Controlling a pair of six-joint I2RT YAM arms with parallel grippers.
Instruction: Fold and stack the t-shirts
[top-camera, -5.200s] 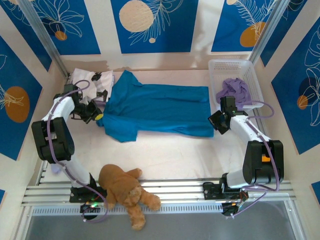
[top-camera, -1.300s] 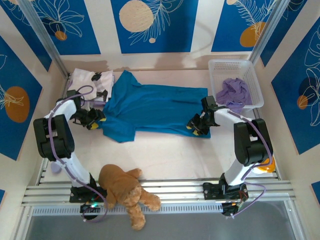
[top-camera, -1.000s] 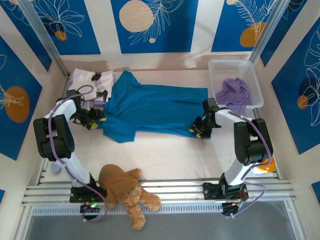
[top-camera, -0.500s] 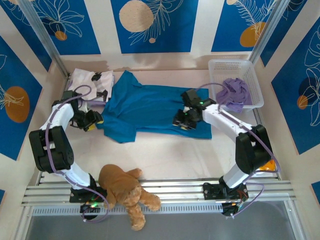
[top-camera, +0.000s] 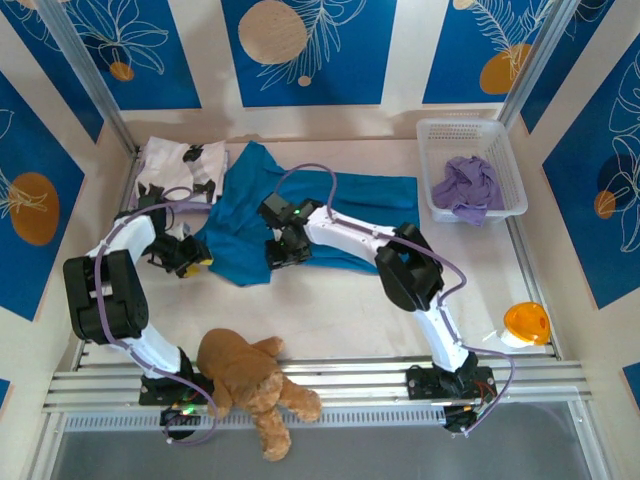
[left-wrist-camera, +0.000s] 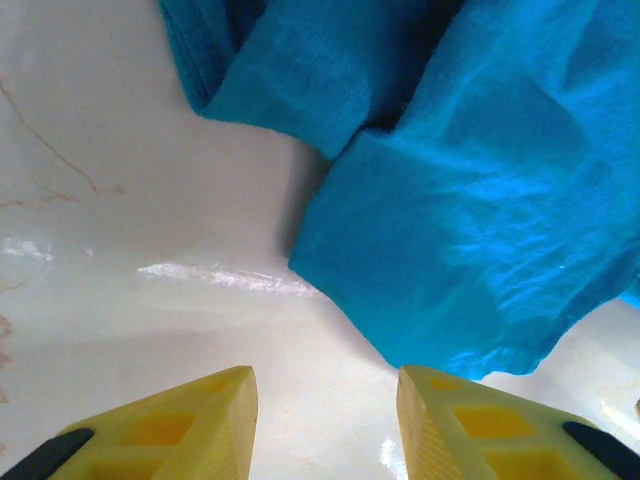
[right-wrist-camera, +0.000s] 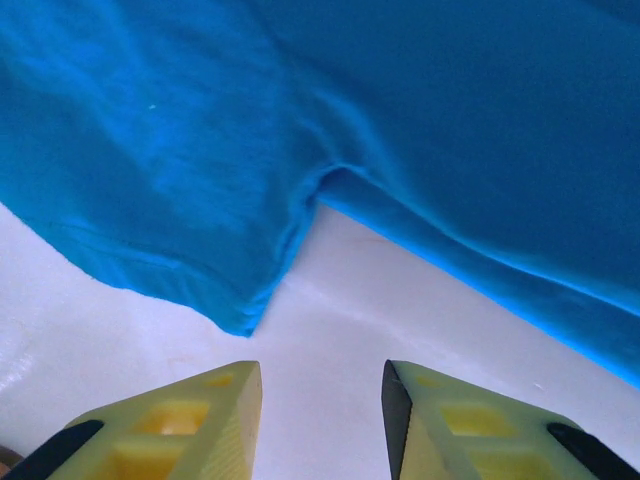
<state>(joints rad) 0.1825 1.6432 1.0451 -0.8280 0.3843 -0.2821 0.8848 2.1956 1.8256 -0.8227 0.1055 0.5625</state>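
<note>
While hanging parted and empty, the left gripper (left-wrist-camera: 325, 375) is hovering over the table (left-wrist-camera: 150, 200) beside the teal shirt (top-camera: 340, 210)'s sleeve. The right gripper (right-wrist-camera: 320, 368), also parted and empty, is reaching across its near edge. The teal shirt is lying lengthwise left-right, collar leftward. A blotched shirt (top-camera: 180, 165) is lying far-left; a lavender shirt is lying in the basket (top-camera: 470, 130).

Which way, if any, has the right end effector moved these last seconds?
Yes: the right end effector swept left over the teal-blue t-shirt, away from the white basket it started beside.
</note>
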